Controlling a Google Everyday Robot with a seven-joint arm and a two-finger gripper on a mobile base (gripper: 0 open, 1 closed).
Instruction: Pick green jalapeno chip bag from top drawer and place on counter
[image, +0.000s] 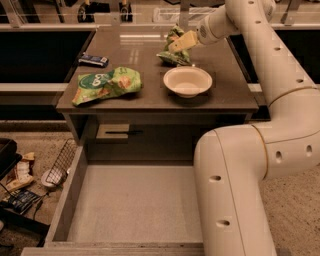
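Observation:
The green jalapeno chip bag (174, 52) is dark green and crumpled. It stands at the back of the counter (135, 52), just behind a white bowl, with its lower end on or very near the surface. My gripper (181, 42) reaches in from the upper right and is open beside the bag's upper part. The top drawer (131, 205) is pulled wide open below the counter, and its pale bottom is bare.
A flatter light-green bag (107, 85) lies at the counter's front left. The white bowl (187, 81) sits front right, and a small dark packet (93, 60) lies at the left edge. A beige drawer front (117, 132) shows under the counter. A wire basket (60, 167) and clutter are on the floor at left. My arm (235, 190) covers the drawer's right side.

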